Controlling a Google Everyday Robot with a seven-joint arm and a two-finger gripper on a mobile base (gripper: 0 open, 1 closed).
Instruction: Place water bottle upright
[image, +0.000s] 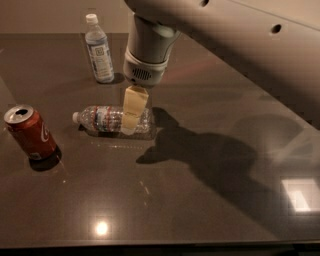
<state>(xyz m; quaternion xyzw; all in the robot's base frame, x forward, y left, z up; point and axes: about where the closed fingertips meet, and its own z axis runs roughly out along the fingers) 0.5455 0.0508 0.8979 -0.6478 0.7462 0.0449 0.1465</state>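
Observation:
The water bottle (102, 119) lies on its side on the dark table (200, 210), left of centre. It is clear and ribbed, with its white cap pointing left and a red-and-blue label band near the shoulder. My gripper (130, 120) hangs from the arm at the top of the view and reaches down over the bottle's right half. It overlaps the bottle's body there and hides part of it. I cannot tell whether it touches the bottle.
A second bottle (99, 50) with a large pale label stands upright at the back left. A red soda can (30, 132) stands at the left, close to the lying bottle's cap. The arm's shadow falls on the table to the right.

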